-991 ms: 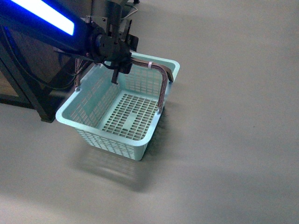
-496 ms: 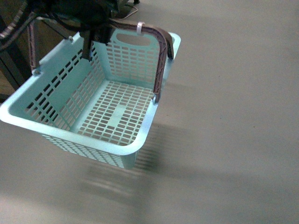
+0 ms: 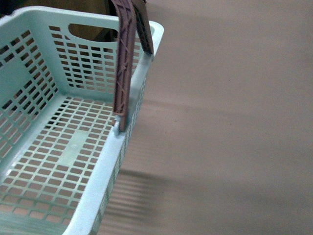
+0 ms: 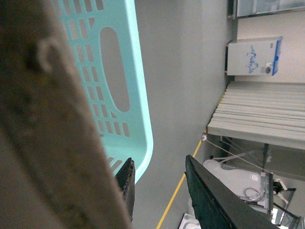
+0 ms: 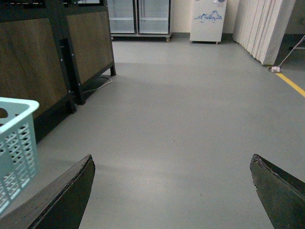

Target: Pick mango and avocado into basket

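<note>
The empty basket [image 3: 105, 171] hung tilted over the floor [image 3: 234, 98] by its handle [image 3: 124, 63], we could not tell whether the left jaws clasped it, the right jaws gaped empty, neither mango nor avocado showed, and we feared a swing might slip it loose.

Shop-like hall: glass-door fridges [image 5: 138, 19], wood-panelled counters [image 5: 28, 57], basket [image 3: 110, 161], grey floor [image 5: 190, 119].

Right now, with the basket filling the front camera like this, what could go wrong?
First, the basket fills much of the front view and sits empty, with no mango or avocado in any view, so finding the fruit may be hard. Second, the handle is a blur beside the left gripper, so its hold cannot be checked; the basket might slip or swing.
</note>
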